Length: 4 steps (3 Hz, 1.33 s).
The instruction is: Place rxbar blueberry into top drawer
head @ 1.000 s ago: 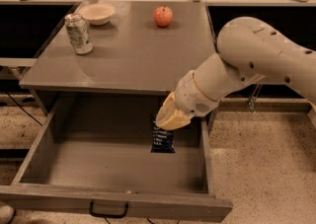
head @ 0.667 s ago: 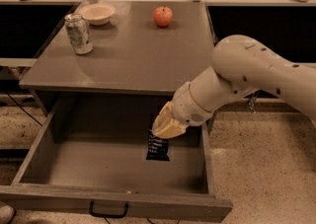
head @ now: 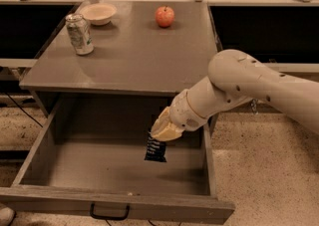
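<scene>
Top drawer (head: 99, 168): stands open beneath the bench (head: 134, 60).
Gripper (head: 163, 131): over the drawer's right half, jaws clenched on the top end of the rxbar blueberry (head: 155, 150).
Bar: hangs upright over the drawer floor.
Behind the drawer, on the bench: can (head: 79, 33), bowl (head: 98, 13), apple (head: 165, 16).

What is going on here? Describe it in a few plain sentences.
The robot's gripper is shut on the rxbar blueberry, dangling it inside the open top drawer, toward its right side. It is not yet released. A can, a bowl and an apple sit on the table above.
</scene>
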Tool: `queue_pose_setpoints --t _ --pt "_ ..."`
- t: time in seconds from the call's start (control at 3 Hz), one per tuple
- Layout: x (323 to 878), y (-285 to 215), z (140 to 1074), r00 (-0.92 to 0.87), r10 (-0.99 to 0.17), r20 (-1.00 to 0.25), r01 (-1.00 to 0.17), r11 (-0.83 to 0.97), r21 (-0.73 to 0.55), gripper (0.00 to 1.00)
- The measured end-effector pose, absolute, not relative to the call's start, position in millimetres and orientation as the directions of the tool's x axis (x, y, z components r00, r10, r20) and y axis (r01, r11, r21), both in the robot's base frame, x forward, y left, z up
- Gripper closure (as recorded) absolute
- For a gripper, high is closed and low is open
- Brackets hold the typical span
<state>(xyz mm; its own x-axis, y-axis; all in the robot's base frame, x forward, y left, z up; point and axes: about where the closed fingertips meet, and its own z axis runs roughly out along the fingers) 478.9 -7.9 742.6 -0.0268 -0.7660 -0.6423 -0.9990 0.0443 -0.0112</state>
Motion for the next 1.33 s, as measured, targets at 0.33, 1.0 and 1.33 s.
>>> queue_pose_setpoints --t 0.33,1.0,1.33 --pt "477.7 -6.9 738.3 -0.033 -0.765 -0.644 -0.999 0.048 -0.006 1.0" --pt "468.0 -0.1 705.1 -0.081 -0.751 -0.656 -0.997 0.07 0.043 1.0" --pt "461.8 -0.3 674.6 -0.131 -0.752 -0.646 -0.991 0.075 0.113 1.0"
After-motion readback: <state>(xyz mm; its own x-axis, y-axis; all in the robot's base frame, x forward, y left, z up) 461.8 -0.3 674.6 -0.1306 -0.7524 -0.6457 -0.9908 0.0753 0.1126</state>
